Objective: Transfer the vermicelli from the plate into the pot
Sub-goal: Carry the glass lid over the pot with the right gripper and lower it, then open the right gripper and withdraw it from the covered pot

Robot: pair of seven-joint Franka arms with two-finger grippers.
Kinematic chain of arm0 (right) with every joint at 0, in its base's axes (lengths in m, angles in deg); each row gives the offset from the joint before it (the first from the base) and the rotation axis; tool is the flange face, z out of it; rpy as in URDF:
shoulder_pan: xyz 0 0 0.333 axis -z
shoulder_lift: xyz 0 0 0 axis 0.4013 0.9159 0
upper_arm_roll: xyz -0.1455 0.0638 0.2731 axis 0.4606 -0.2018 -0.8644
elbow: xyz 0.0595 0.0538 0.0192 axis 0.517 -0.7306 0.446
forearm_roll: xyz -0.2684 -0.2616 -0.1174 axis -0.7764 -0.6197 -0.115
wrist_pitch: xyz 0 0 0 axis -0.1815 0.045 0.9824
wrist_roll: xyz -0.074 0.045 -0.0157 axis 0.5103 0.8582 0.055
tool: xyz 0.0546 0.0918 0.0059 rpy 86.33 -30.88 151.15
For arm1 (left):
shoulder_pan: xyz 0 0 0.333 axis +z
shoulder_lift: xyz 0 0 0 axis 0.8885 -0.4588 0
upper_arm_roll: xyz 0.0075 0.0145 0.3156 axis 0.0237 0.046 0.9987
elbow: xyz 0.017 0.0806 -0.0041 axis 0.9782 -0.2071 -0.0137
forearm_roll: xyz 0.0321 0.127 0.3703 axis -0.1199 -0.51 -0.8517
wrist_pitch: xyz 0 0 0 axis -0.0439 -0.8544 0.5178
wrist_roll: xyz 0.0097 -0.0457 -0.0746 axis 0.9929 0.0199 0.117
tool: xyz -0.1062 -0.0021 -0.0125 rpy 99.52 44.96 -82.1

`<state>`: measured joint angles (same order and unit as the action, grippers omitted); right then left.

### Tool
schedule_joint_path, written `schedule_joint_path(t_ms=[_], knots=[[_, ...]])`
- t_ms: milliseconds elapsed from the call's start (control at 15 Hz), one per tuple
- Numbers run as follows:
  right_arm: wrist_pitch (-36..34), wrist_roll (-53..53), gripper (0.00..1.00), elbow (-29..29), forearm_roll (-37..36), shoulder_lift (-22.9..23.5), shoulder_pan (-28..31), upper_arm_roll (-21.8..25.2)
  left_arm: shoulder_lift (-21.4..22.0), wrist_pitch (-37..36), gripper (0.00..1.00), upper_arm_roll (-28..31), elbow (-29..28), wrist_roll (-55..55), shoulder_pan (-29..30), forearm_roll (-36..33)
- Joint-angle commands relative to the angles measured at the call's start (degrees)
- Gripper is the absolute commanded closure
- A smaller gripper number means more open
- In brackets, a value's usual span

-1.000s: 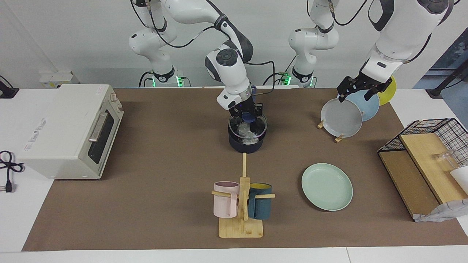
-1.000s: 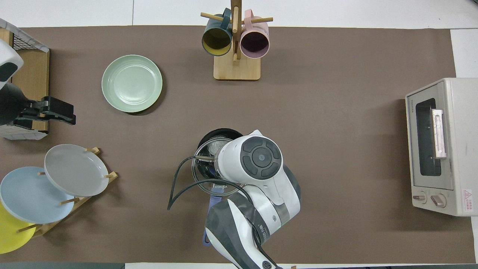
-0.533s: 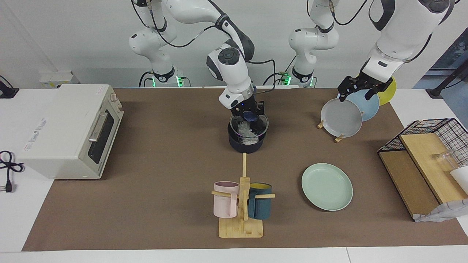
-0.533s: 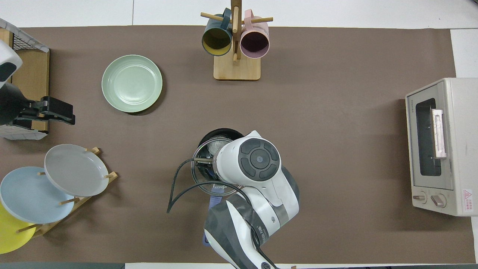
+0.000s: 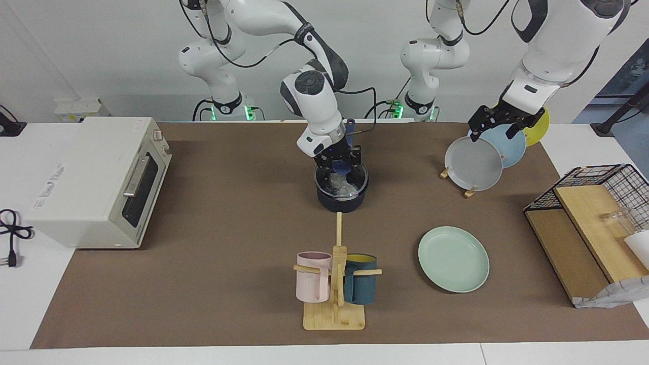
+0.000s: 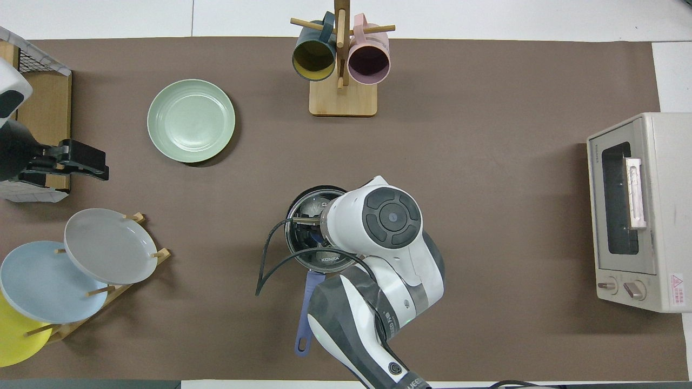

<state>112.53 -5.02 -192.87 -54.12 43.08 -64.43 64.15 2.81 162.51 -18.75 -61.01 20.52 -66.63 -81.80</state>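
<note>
- My right gripper (image 5: 340, 163) has its jaws clamped on the blue knob (image 5: 342, 166) of the glass lid (image 5: 341, 178); the lid sits on the pot (image 5: 340, 200).
- In the overhead view the right arm's wrist covers much of the lid (image 6: 319, 259); the pot's blue handle (image 6: 304, 319) points toward the robots.
- The vermicelli (image 5: 338, 183) lies inside the pot, visible as pale clumps through the glass.
- The pot stands mid-table, nearer to the robots than the mug rack (image 5: 334, 284).
- My left gripper (image 5: 499, 124) waits with its jaws apart, holding nothing, over the plate rack at the left arm's end of the table.
- That rack carries a grey plate (image 5: 474, 163), a light blue plate (image 5: 509, 146) and a yellow plate (image 5: 538, 126).
- The mint-green plate (image 5: 454, 259) lies flat on the brown mat (image 5: 228, 263), bare, farther from the robots than the plate rack and well apart from the pot.
- The toaster oven (image 5: 96, 180) stands at the right arm's end of the table.
</note>
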Motion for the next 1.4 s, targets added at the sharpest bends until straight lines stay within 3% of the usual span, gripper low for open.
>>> schedule_joint_path(t_ms=[0, 667, 733, 867, 933, 1133, 1333], knots=[[1.68, -1.24, 0.49, -1.19, -0.95, 0.55, 0.69, -0.24, 1.03, 0.13, 0.00, -0.40, -0.87, -0.44, 0.60, -1.17], [4.85, -0.80, 0.48, -1.10, -0.95, 0.91, 0.25, -0.33, 1.03, 0.13, 0.00, -0.40, -0.87, -0.44, 0.68, -1.17], [4.85, -0.80, 0.44, -1.10, -0.95, 0.99, 0.25, -0.33, 1.03, 0.13, 0.00, -0.40, -0.87, -0.44, 0.60, -1.17], [4.50, -0.80, 0.19, -1.10, -0.95, 0.90, 0.34, -0.24, 1.03, 0.13, 0.00, -0.40, -0.87, -0.44, 0.68, -1.17], [3.97, -0.80, 0.00, -1.10, -0.95, 0.90, 0.34, -0.24, 1.03, 0.13, 0.00, -0.40, -0.87, -0.44, 0.60, -1.17], [1.52, -0.89, 0.00, 0.30, -1.04, 0.12, 0.69, 0.02, 1.03, 0.13, 0.00, -0.40, -0.87, -0.44, 0.60, -1.17], [-5.93, -1.50, 0.00, 5.29, -4.97, -1.12, 3.14, 0.38, 1.03, 0.13, 0.00, -0.40, -0.87, -0.44, 0.60, -1.17]])
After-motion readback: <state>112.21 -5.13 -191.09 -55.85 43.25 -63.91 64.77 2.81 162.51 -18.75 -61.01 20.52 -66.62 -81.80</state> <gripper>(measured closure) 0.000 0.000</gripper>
